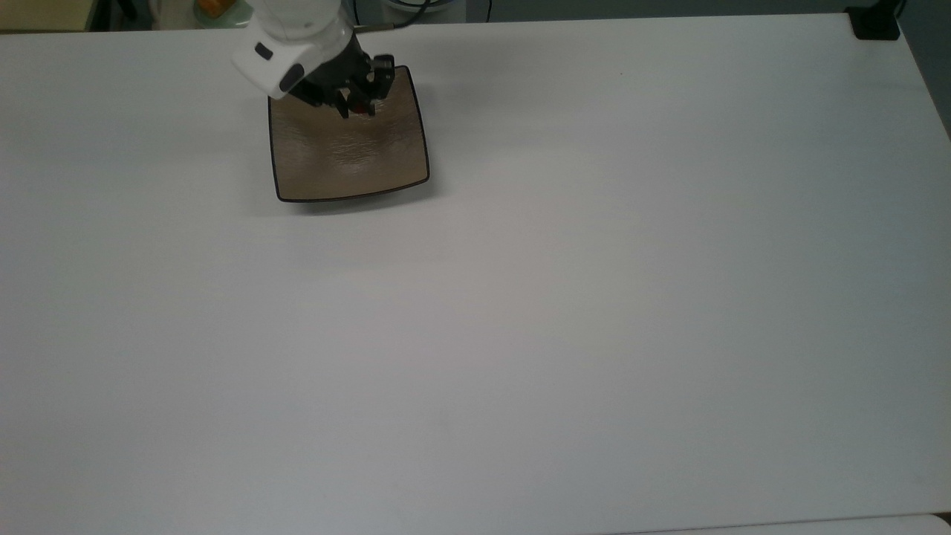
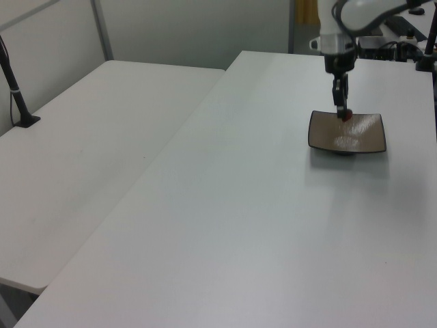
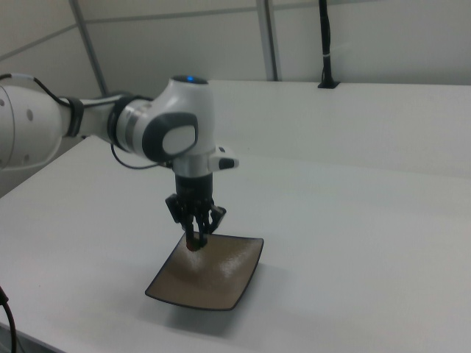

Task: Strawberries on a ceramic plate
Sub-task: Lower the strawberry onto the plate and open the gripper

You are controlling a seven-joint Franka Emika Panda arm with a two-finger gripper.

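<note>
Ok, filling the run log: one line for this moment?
pincer: shut on strawberry | position: over plate | strawberry: not yet released

White matte worktop (image 1: pixel 565 312) under even, diffuse light. Second white table (image 2: pixel 95 157) just beside it, at left view's left. Pale panelled wall (image 2: pixel 191 31) behind. Black clamped post (image 3: pixel 326 44) at far edge in right view.

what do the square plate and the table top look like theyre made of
The plate looks like glazed ceramic: tan-brown, glossy, with bright streaky reflections and a thin dark rim, though glossy plastic can't be ruled out. The table looks like a matte white laminate or coated board: flat, even, with only soft, diffuse sheen.
</note>
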